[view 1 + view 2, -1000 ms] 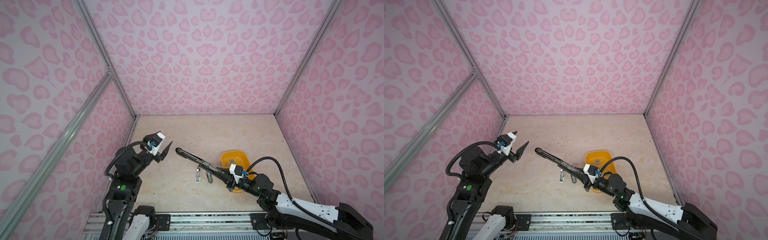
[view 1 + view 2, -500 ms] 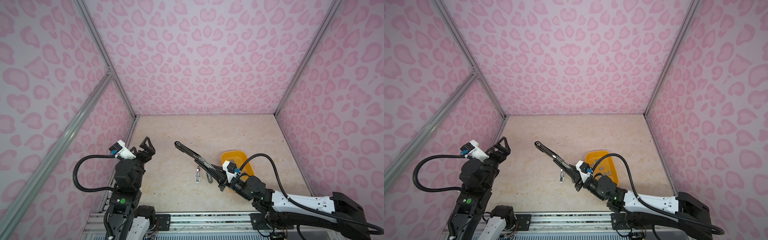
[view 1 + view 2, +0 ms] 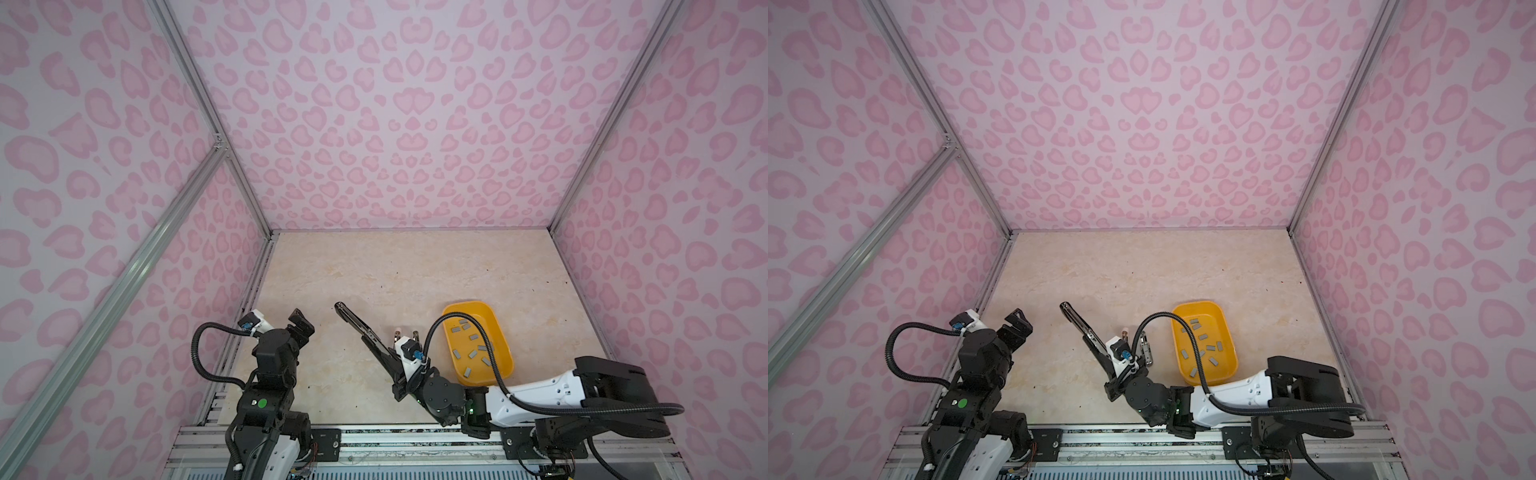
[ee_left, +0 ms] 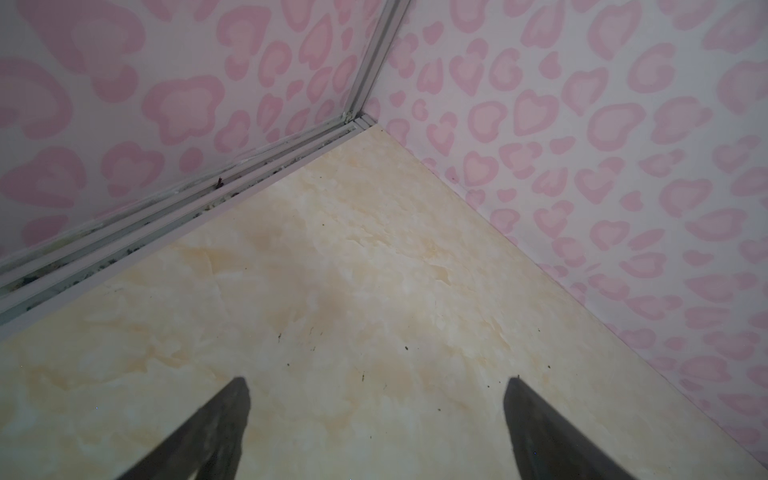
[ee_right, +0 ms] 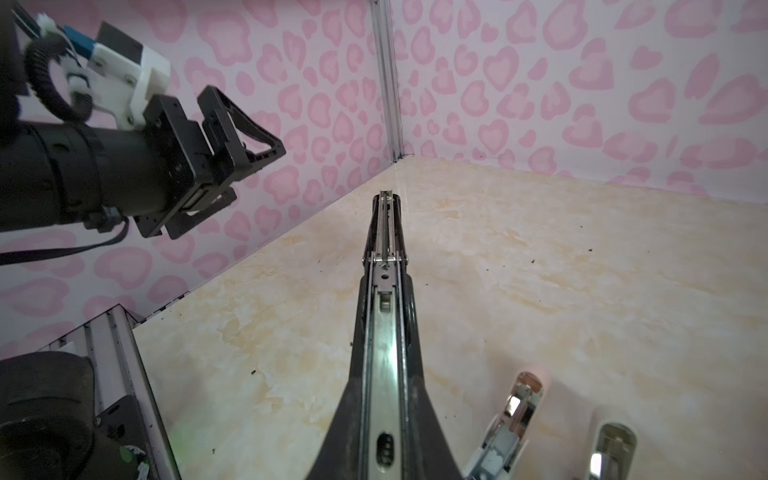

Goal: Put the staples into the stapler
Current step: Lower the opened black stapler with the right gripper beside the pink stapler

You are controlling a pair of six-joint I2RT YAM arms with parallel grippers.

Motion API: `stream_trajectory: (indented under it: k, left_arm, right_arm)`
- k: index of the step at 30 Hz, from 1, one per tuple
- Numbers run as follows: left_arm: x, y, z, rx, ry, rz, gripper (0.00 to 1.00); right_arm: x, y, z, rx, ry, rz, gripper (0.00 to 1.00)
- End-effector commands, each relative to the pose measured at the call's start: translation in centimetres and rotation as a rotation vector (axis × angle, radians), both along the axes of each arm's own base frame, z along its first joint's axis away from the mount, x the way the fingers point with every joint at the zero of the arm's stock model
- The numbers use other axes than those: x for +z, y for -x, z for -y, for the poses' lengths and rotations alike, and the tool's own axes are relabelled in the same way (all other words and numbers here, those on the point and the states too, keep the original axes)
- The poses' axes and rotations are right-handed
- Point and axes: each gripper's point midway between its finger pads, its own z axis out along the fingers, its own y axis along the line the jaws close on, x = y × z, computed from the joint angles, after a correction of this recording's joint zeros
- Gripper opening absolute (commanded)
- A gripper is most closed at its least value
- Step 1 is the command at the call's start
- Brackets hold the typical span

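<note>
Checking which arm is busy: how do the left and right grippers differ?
The left gripper is open, the right gripper shut. The left holds nothing; the right clamps the opened black stapler. The left hangs near the side wall, the right near the yellow tray. Both are black.

grey staples (image 3: 473, 354), yellow tray (image 3: 500, 338), pink heart-patterned walls (image 3: 374, 124).

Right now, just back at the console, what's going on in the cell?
The right gripper is shut on the long black stapler, holding it opened out with its metal rail exposed. The left gripper is open and empty, hovering on its own side. The staples lie loose in the yellow tray by the right arm, and neither gripper holds one. Two small staplers lie on the table beside the right gripper, untouched.
</note>
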Motion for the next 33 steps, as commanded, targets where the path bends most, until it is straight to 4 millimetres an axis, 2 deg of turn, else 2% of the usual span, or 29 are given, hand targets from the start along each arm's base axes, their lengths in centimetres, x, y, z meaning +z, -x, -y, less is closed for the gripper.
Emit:
stream_trajectory:
  k: [1,4,8,14,19,29,33]
  left_arm:
    - [2.6,0.3,0.2,-0.036,-0.073,0.104,0.97]
    - [2.3,1.4,-1.6,0.071,-0.069,0.116,0.97]
    - [2.6,1.4,-1.3,0.052,-0.073,0.146,0.97]
    - [2.1,1.2,-1.4,0.059,-0.074,0.123,0.97]
    - [1.9,0.9,-1.3,0.053,-0.071,0.102,0.96]
    - [1.7,0.8,-1.3,0.056,-0.071,0.094,0.96]
    - [1.6,0.7,-1.3,0.053,-0.069,0.094,0.96]
  right_arm:
    - [0.7,-0.6,-0.4,-0.143,-0.112,0.019,0.00]
    - [-1.0,-0.1,-1.6,-0.172,-0.102,0.020,0.00]
    - [-3.0,-0.1,-2.8,-0.210,-0.054,-0.006,0.00]
    - [-4.7,-0.6,-2.2,-0.274,-0.059,-0.026,0.00]
    - [-6.0,-1.2,-2.7,-0.322,-0.015,-0.030,0.00]
    - [-9.6,-4.2,-1.9,-0.406,0.011,-0.125,0.00]
    - [-10.1,-4.5,-1.9,-0.430,0.030,-0.111,0.00]
